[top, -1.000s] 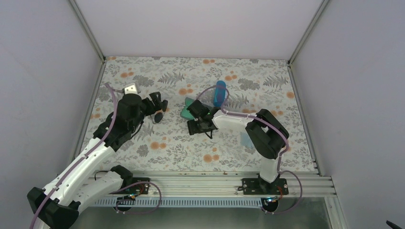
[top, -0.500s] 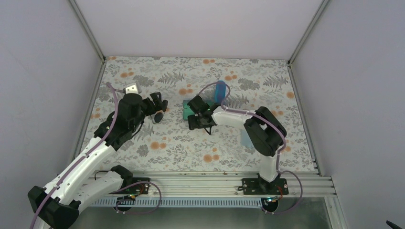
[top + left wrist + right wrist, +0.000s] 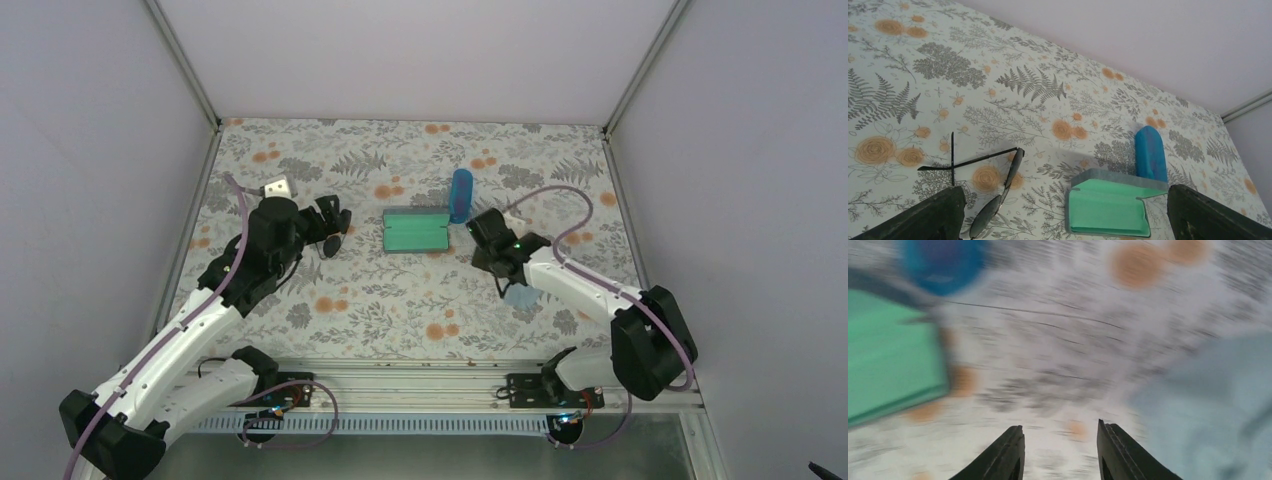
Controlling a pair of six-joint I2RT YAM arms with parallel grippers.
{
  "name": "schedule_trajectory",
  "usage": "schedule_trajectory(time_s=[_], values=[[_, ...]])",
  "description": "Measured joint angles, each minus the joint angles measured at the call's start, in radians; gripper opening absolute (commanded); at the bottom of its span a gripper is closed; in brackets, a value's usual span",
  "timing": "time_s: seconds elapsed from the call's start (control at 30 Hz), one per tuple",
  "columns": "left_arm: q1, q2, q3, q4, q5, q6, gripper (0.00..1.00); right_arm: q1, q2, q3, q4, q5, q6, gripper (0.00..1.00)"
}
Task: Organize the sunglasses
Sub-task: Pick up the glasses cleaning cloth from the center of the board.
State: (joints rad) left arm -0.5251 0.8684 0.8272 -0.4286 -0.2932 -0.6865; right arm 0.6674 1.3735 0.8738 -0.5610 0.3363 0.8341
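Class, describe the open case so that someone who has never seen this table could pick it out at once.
Start at the flowered tablecloth and go to its middle. There, beside the upright blue case, the open case lies flat. Its bright green lining sets it apart from that neighbour and the black sunglasses.

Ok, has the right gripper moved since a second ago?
Yes. In the top view the right gripper has swung rightward off the open green case and now sits right of it, below the blue case, near the light blue cloth.
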Motion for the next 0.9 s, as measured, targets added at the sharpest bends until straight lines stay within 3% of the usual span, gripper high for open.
schedule_trajectory(time_s=[0.27, 0.47, 0.73, 0.9], values=[[0.000, 0.000, -0.004, 0.012, 0.014, 0.016, 1.00, -0.074, -0.044, -0.158, -0.143, 0.042, 0.109, 0.34], [0.000, 0.000, -0.013, 0.013, 0.017, 0.017, 1.00, -0.093, -0.010, -0.183, -0.137, 0.013, 0.126, 0.26], [0.001, -0.007, -0.013, 0.012, 0.017, 0.017, 1.00, -0.109, 0.006, -0.204, -0.086, -0.015, 0.116, 0.25], [0.002, -0.007, -0.013, 0.012, 0.017, 0.017, 1.00, -0.126, 0.034, -0.220, -0.063, -0.026, 0.113, 0.14]])
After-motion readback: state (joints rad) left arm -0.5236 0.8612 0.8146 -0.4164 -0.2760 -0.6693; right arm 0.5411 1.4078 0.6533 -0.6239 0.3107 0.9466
